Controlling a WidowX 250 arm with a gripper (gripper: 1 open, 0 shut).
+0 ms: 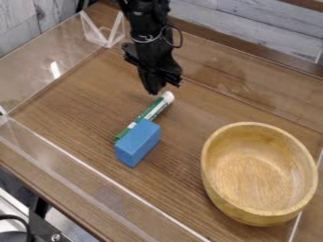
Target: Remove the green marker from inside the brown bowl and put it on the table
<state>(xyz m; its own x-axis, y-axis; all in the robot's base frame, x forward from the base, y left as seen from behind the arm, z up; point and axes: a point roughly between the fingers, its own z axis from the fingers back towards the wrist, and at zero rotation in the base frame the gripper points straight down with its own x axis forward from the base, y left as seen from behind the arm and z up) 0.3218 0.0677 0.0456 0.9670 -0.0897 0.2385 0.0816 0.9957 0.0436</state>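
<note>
And there is the green marker (151, 111), down on the table (76, 106), lying slantwise with its far end towards the right and its near end right by the blue block (138, 143)! Whether marker and block actually touch is too close to call from this view. Just beyond the marker, the gripper (154, 87) hangs at the far side of the scene, its fingers pressed together, with nothing pinched between them. Its tips point down near the marker's far end, and the black arm reaches in from the far edge.

Over on the right, the brown bowl (259, 174) sits wide and round, its pale inside in full view, and the marker lies outside it, to the left. The blue block holds the ground between, nearer than the marker and left of the bowl. Clear plastic walls (89, 197) run along the table's edge on the left, and black cables (18, 223) show in the near left corner.
</note>
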